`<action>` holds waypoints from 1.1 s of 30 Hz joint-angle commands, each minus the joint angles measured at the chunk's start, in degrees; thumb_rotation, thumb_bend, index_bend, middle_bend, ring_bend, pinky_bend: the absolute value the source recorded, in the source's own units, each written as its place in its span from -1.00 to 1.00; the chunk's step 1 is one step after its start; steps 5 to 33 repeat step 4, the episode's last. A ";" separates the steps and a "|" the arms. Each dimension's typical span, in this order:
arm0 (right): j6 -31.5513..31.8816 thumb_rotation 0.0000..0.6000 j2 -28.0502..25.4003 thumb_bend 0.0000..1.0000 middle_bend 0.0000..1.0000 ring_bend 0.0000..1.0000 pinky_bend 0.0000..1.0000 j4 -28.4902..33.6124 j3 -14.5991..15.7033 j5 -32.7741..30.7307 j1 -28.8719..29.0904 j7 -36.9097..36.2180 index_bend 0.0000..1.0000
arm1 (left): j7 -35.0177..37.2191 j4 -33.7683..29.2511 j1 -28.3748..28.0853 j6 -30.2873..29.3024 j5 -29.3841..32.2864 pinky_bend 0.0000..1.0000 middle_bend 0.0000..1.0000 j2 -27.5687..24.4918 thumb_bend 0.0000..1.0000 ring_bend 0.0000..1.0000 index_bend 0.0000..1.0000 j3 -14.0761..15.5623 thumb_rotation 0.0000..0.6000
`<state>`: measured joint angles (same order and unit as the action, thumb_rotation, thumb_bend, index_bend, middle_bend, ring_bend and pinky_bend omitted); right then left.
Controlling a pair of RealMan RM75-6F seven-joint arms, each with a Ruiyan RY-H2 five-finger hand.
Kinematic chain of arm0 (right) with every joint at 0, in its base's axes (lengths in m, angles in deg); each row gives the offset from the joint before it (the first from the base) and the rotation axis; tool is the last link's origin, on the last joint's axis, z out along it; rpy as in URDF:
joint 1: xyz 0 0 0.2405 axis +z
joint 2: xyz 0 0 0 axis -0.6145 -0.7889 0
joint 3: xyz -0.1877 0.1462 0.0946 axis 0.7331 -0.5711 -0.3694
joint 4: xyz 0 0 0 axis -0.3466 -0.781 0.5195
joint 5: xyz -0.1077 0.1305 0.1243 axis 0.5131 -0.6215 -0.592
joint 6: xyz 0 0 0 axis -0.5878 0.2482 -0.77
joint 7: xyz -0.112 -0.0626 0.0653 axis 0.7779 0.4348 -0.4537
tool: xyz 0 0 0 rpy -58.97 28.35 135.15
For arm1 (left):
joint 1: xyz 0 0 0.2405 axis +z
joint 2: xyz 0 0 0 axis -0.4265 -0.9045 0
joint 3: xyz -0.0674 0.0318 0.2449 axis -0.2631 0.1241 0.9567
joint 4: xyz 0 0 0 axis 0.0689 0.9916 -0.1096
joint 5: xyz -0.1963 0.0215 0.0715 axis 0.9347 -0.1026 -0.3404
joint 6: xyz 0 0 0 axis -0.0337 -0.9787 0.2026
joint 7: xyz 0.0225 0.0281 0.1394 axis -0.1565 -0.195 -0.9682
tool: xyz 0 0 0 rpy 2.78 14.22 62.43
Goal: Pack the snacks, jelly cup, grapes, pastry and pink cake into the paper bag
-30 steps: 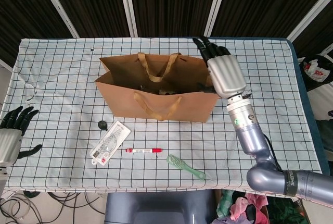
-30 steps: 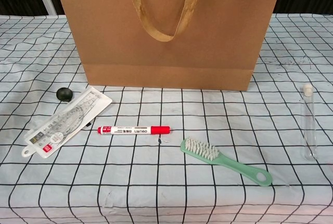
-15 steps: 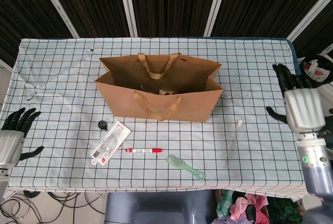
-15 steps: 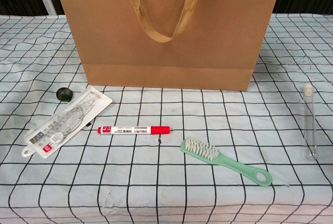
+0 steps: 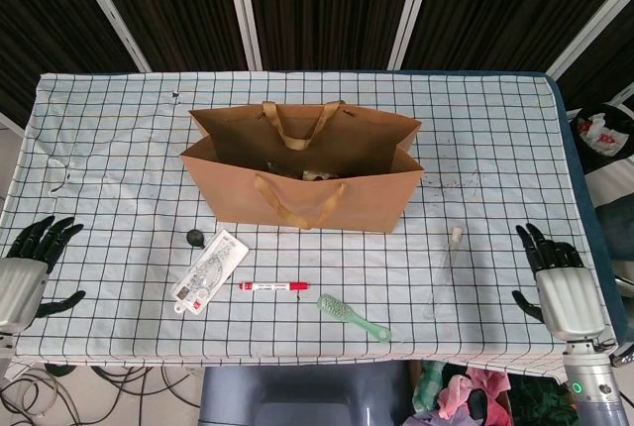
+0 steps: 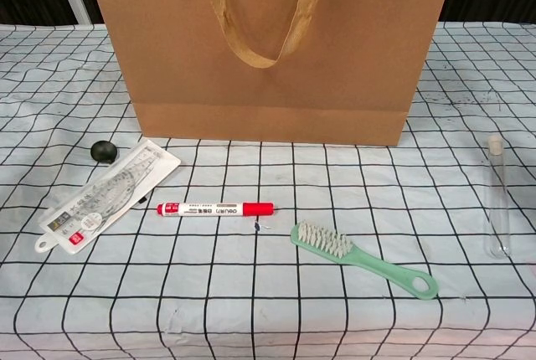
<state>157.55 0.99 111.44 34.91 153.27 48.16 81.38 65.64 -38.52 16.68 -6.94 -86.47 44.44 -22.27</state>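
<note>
The brown paper bag (image 5: 302, 200) stands open at mid-table and fills the top of the chest view (image 6: 268, 50). Some items lie inside it, dark and hard to tell apart. My left hand (image 5: 24, 266) hangs at the table's front left corner, fingers spread, holding nothing. My right hand (image 5: 555, 285) is at the front right edge, fingers spread and empty. Neither hand shows in the chest view.
In front of the bag lie a small black ball (image 5: 195, 238), a packaged ruler set (image 5: 209, 270), a red marker (image 5: 273, 286), a green brush (image 5: 351, 316) and a clear tube (image 5: 444, 269). The same things show in the chest view: marker (image 6: 215, 208), brush (image 6: 362, 259), tube (image 6: 497, 197).
My right hand has left the bag's right end, swung out to the right edge and dropped to the front right corner. The left hand has shifted slightly. The bag stays put.
</note>
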 commanded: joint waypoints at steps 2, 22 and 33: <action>-0.74 1.00 1.72 -0.75 -0.82 -0.56 -0.56 -1.07 -0.08 0.97 -0.35 1.25 -0.95 | 1.07 0.27 0.73 -1.70 -0.75 -0.82 -0.84 -0.21 -0.81 -0.99 -0.76 0.10 1.00; -0.97 1.00 2.04 -0.75 -0.82 -0.56 -0.56 -1.03 -0.55 0.78 -0.39 1.50 -0.95 | 0.57 0.28 0.86 -1.71 -0.07 -0.82 -0.84 -0.17 -0.82 -0.99 -0.76 -0.17 1.00; -0.97 1.00 2.04 -0.75 -0.82 -0.56 -0.56 -1.03 -0.55 0.78 -0.39 1.50 -0.95 | 0.57 0.28 0.86 -1.71 -0.07 -0.82 -0.84 -0.17 -0.82 -0.99 -0.76 -0.17 1.00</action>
